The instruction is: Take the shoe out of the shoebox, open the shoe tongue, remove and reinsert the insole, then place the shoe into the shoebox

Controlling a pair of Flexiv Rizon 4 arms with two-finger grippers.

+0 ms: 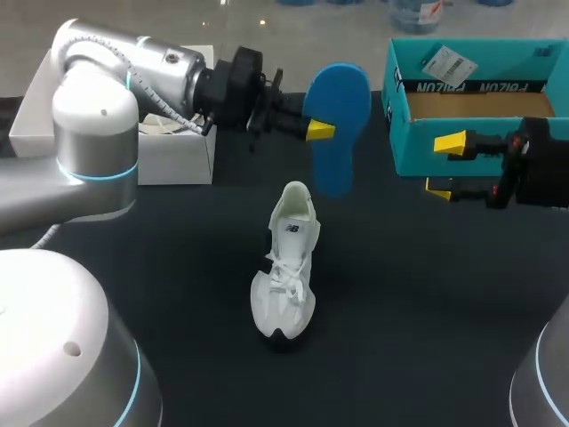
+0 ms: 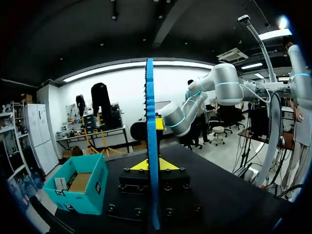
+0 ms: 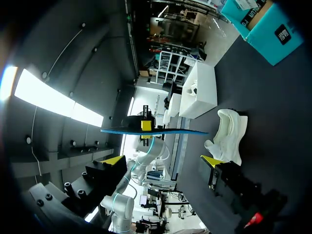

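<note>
My left gripper (image 1: 324, 130) is shut on the blue insole (image 1: 340, 107) and holds it in the air above the table, behind the shoe. In the left wrist view the insole (image 2: 152, 122) stands edge-on between the yellow tips of that gripper (image 2: 154, 165). The white shoe (image 1: 288, 267) stands upright mid-table, toe toward me. At the back right sits the teal shoebox (image 1: 444, 156), its cardboard floor showing. My right gripper (image 1: 444, 165) hangs open in front of the box, holding nothing. The right wrist view shows its spread fingers (image 3: 113, 160), the insole (image 3: 185, 131) ahead and the shoe (image 3: 226, 136) beyond.
A white box (image 1: 173, 151) stands at the back left, behind my left arm. The teal shoebox (image 2: 78, 187) lies beside my left gripper in its wrist view. Dark tabletop (image 1: 418, 311) surrounds the shoe.
</note>
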